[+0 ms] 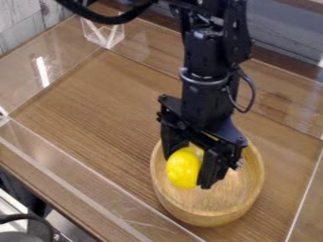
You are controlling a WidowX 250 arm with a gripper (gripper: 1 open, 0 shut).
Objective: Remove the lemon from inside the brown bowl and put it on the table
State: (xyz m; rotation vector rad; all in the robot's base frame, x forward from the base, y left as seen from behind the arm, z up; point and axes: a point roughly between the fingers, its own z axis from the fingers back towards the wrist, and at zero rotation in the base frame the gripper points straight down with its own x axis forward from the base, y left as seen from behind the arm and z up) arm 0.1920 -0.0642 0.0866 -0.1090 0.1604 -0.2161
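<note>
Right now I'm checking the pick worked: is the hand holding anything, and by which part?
The hand holds the lemon across its middle, one finger on each side, with the fruit over the brown bowl.

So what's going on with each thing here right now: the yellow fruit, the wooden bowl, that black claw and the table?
Small round yellow lemon: over the bowl, between the claw's fingers, being lifted out.
Light tan wooden bowl: upright on the table, empty beneath the lemon.
Black gripper: pointing down into the bowl, jaws wide around the lemon, holding it.
Brown wood-grain table: carrying the bowl; lemon not yet on it.
</note>
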